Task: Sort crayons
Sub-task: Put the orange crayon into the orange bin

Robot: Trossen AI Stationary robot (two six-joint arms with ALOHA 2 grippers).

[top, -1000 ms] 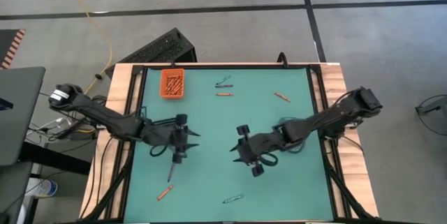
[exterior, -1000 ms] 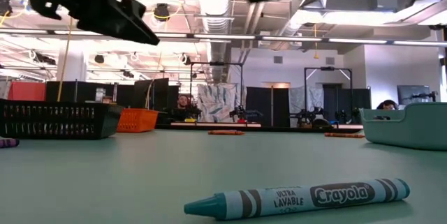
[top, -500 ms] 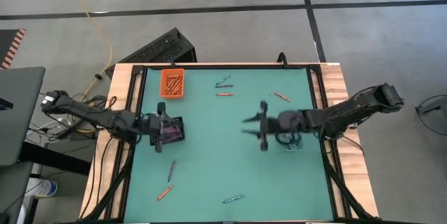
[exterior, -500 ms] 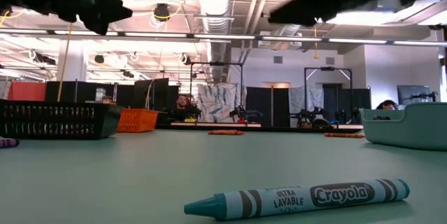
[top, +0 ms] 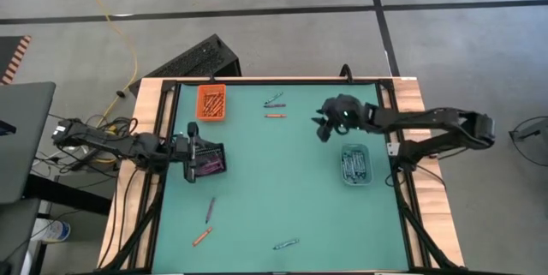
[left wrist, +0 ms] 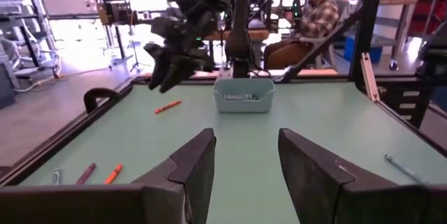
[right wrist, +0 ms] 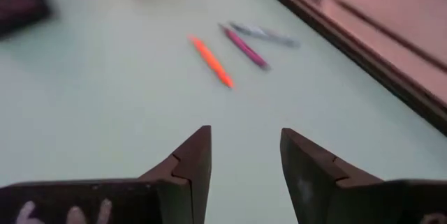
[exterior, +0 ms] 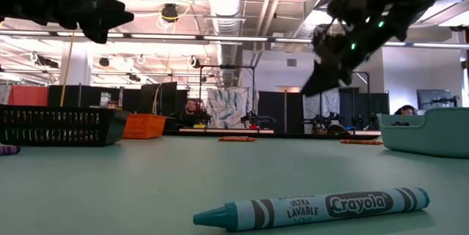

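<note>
My left gripper (top: 193, 148) hangs at the worktop's left edge, over the black tray (top: 210, 161) that lies there with purple crayons in it, and its fingers (left wrist: 192, 165) stand spread with nothing between them. My right gripper (top: 324, 129) is out over the far right part of the worktop, jaws likewise apart and empty, just beside an orange crayon (top: 345, 118) that lies near the far right corner. The clear tray (top: 354, 164) with blue crayons sits near the right edge, and the orange tray (top: 211, 102) with orange crayons sits in the far left corner. Near the middle of the far edge lie three loose crayons close together: a teal one (top: 275, 98), a purple one (top: 274, 104) and an orange one (top: 274, 116); my right wrist view shows the same three ahead of me. Toward the near left corner lie a purple crayon (top: 209, 210) and an orange crayon (top: 202, 236), apart from each other. A teal Crayola crayon (exterior: 311, 207) lies alone near the middle of the near edge. Beyond the table a person (left wrist: 313, 15) sits in the room.
</note>
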